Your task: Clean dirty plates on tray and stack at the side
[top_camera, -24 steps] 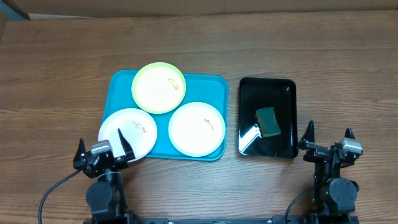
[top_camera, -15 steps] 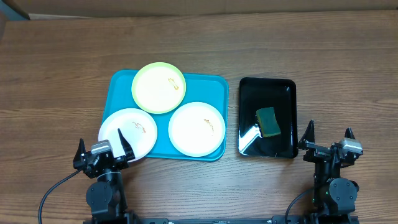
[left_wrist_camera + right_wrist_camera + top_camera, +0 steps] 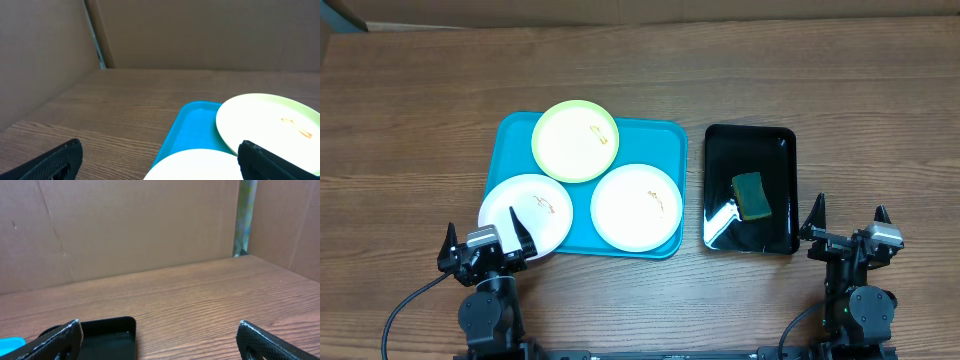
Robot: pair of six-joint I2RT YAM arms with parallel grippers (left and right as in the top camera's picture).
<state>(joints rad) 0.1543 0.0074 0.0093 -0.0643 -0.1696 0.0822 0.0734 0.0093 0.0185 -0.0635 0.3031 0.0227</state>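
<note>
Sitting on the turquoise tray (image 3: 655,140), three plates (image 3: 636,206) carry orange-brown smears.

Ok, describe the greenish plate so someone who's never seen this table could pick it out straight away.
Start at the turquoise tray on the left half of the wooden table. Three round plates sit on it; take the plate at the back, overhanging the tray's far rim. It alone is pale yellow-green; the two nearer plates are white.

On the tray (image 3: 665,140), far plate (image 3: 576,140) sits at the back edge, right plate (image 3: 636,206) in front, left plate (image 3: 525,215) overhanging the near-left corner. Off right, the smaller tray (image 3: 775,150) holds the sponge (image 3: 751,195).
</note>
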